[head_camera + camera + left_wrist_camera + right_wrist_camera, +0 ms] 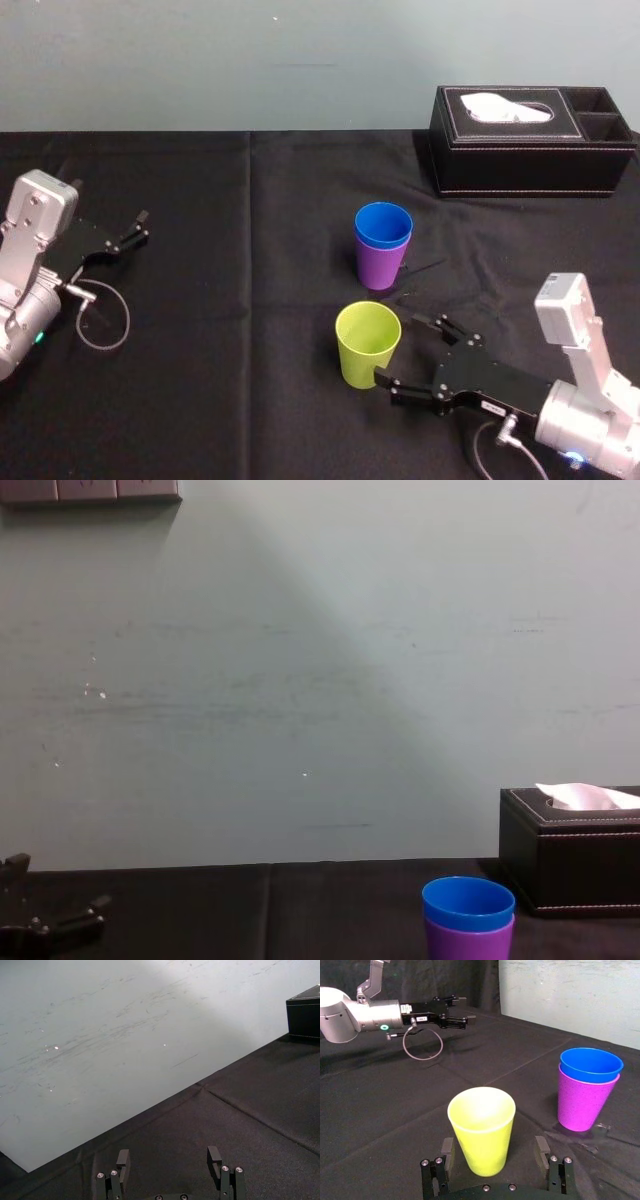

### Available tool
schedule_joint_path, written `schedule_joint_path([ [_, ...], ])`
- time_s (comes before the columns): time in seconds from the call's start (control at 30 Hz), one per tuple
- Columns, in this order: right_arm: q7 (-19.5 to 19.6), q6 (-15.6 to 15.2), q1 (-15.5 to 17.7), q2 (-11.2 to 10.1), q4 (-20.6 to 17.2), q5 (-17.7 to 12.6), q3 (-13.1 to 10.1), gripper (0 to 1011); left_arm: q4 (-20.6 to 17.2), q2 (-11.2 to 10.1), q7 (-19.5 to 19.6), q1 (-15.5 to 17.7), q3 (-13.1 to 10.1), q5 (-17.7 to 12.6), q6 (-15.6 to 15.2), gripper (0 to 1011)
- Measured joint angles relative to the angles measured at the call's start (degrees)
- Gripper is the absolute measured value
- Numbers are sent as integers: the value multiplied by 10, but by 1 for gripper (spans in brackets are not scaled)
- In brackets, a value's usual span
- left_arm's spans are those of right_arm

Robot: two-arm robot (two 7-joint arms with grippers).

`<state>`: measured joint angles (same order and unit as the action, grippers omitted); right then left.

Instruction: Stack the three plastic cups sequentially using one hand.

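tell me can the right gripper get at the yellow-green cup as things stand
Likely yes: the right gripper is open, its fingers either side of the yellow-green cup, with nothing between. The purple cup holding the blue cup stands clear.

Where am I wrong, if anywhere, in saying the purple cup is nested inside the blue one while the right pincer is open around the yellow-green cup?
Reversed: the blue cup sits inside the purple cup, as the right wrist view shows; the rest holds.

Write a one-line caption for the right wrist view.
Open right claw lined up on green cup; blue cup nested in purple cup.
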<state>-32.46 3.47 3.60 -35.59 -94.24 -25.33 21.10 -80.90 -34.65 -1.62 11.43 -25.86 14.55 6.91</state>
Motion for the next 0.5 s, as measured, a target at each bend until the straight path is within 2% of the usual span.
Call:
schedule_joint_path([
  [0.5,-6,-15,-47,28,31,12,34,1004,0,0,0,0,0,0,0,1011],
])
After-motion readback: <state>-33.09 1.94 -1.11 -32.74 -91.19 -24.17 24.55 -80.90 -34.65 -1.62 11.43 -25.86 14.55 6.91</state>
